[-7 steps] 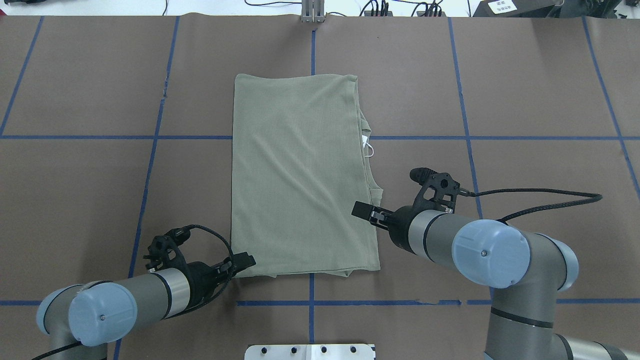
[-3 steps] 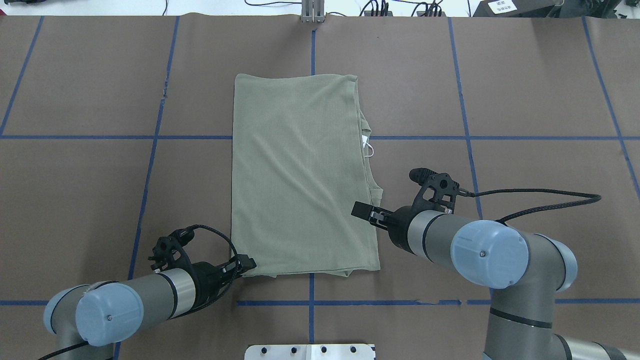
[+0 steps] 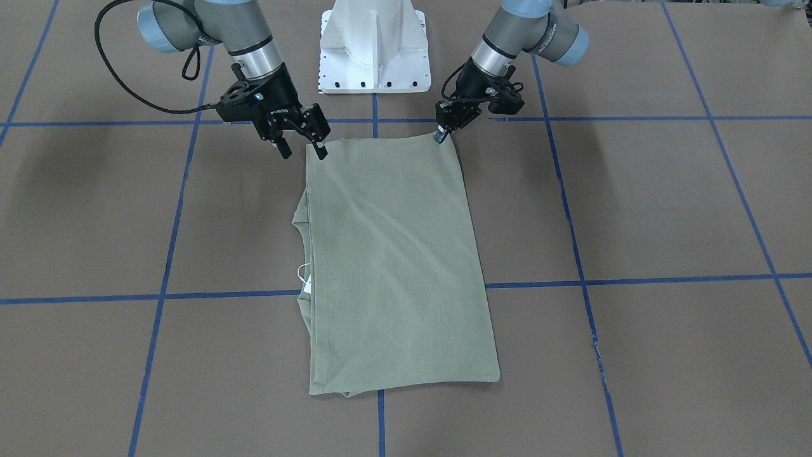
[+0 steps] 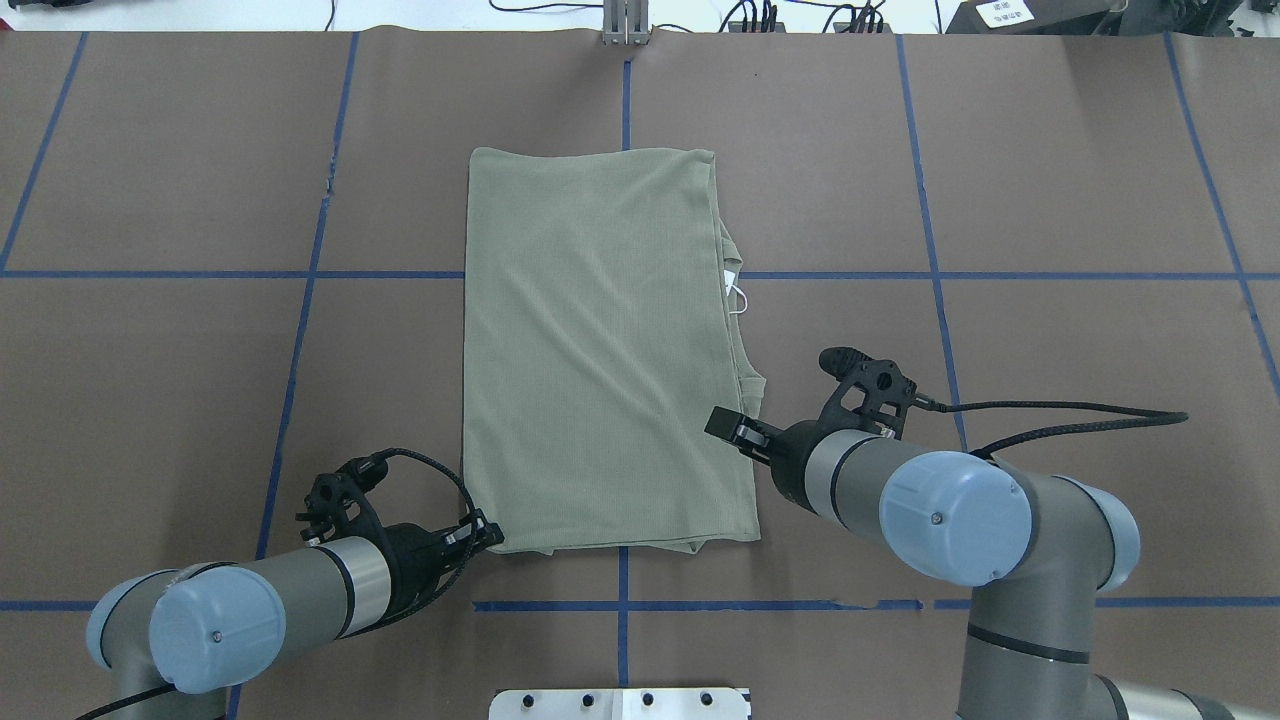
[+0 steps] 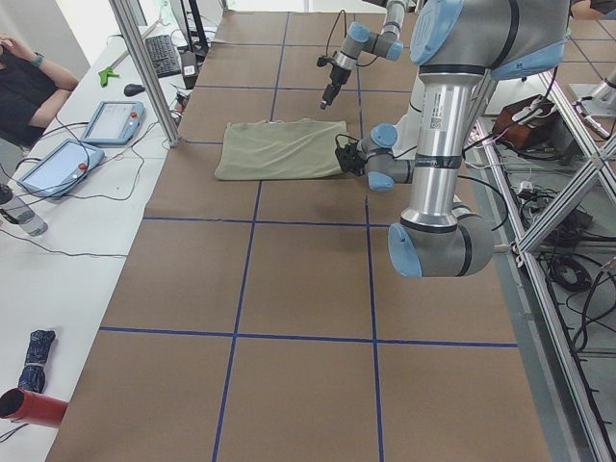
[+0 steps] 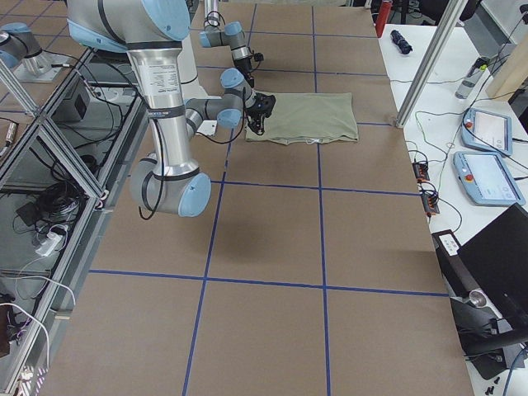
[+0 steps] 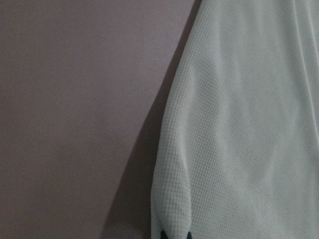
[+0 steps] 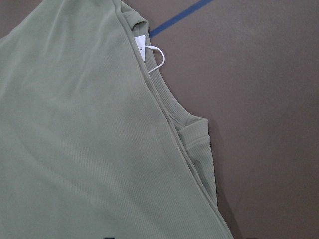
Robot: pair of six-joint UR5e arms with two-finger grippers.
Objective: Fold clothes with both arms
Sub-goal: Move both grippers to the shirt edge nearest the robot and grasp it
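**While left tool (image 3: 442, 134) pinches shirt (image 4: 600, 350) corner, right tool (image 3: 303, 151) stands wide**

Shirt lies flat at middle of table (image 4: 150, 400), folded to a long rectangle, hang tag (image 4: 731, 280) poking out its right edge. Left tool narrow, clamped on near-left corner. Right tool over near-right edge, gripping nothing.

1 shirt (image 4: 600, 350), 1 hang tag (image 4: 731, 279), 1 white base (image 3: 374, 57), 1 left gripper (image 4: 490, 535) plus 1 right gripper (image 4: 722, 425), total 2.

My left gripper (image 3: 440, 134) pinches the near corner of the flat, folded olive shirt (image 4: 600, 350); my right gripper (image 3: 303, 151) gapes over its side edge.
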